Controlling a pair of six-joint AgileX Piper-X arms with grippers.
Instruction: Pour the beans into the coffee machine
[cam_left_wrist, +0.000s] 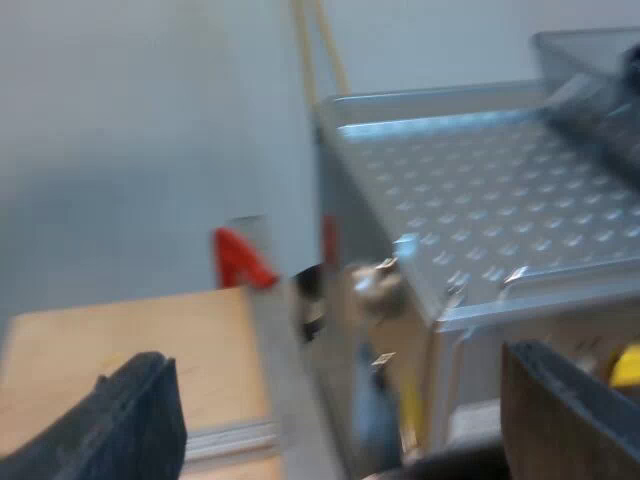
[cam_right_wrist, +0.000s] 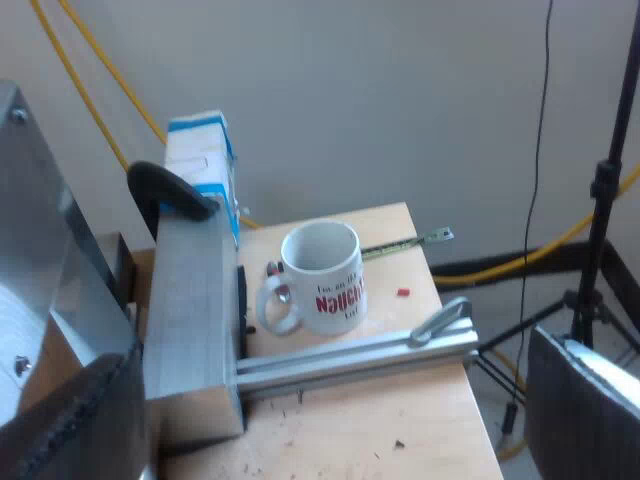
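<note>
The left gripper hung spread and empty near the top of the espresso machine. The right gripper, likewise spread, angled down toward the mug farther off.

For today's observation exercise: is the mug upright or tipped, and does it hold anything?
Upright and empty: the mug stands on the wooden table, mouth up, its white inside bare.

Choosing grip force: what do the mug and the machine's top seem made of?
The mug: probably glazed white ceramic, smooth with a thick rim and red print. The espresso machine top: likely sheet metal, silvery, stamped with a dimple pattern.
</note>
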